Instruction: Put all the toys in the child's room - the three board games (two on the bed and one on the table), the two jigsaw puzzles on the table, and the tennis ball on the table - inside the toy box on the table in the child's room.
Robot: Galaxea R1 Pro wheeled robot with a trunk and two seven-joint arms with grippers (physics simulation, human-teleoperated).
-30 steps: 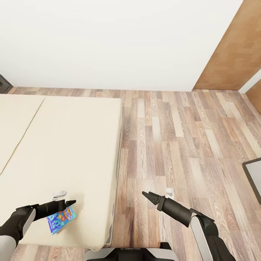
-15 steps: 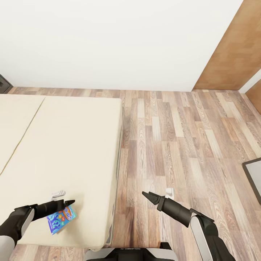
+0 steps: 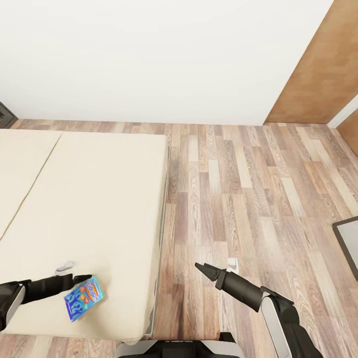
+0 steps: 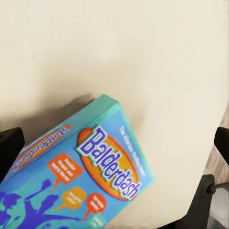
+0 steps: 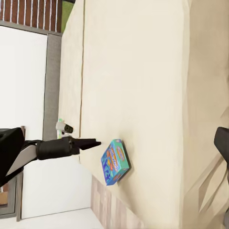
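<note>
Blue board game on bed, left gripper open empty beside it, right gripper open empty.

A turquoise Balderdash board game lies flat on the cream bed, face up, near its front corner, at about 7 o'clock in the head view. Its lid bears an orange oval logo with blue lettering, orange speech bubbles and a blue figure. The box sits askew to the bed's edge.
</note>
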